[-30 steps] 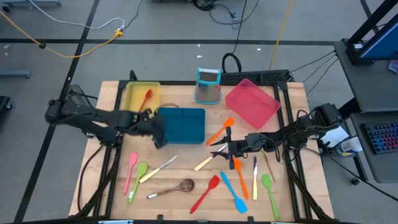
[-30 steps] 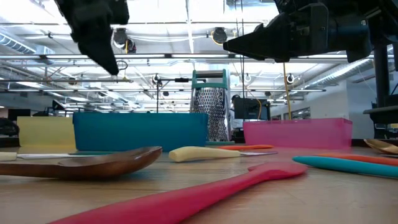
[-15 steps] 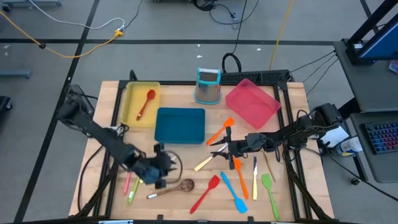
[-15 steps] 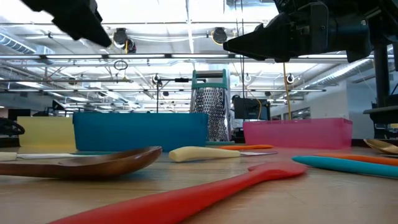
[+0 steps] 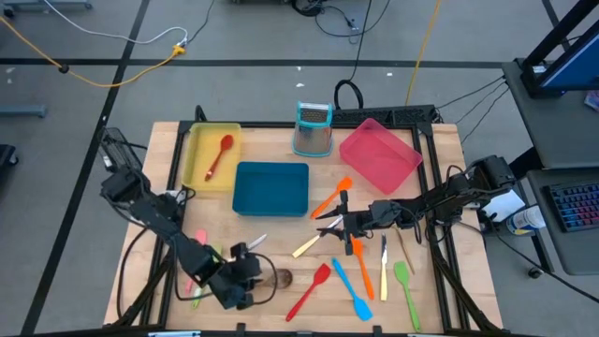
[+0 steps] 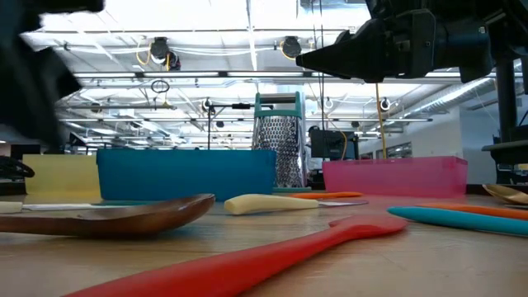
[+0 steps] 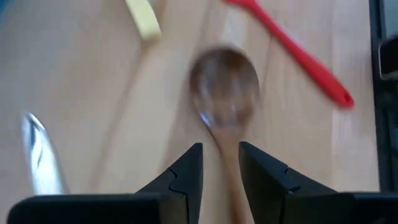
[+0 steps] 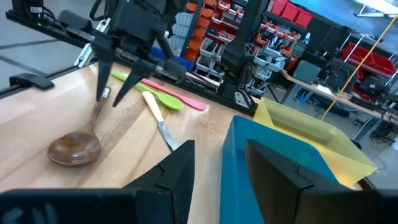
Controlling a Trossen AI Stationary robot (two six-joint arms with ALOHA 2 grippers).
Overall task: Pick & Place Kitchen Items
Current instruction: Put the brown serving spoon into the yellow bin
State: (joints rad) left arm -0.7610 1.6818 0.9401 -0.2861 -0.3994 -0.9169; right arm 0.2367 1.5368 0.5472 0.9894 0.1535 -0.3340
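The wooden spoon (image 7: 225,93) is flanked by a knife (image 7: 42,155) and red spatula (image 7: 292,51); the left gripper (image 7: 221,167) is held parted, empty, over its handle.

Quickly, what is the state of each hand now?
Left hand: open, empty, fingers astride the wooden spoon handle.
Right hand: open, empty, above the table.

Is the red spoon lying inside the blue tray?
No, the red spoon lies in the yellow tray; in the high view the blue tray shows nothing inside.
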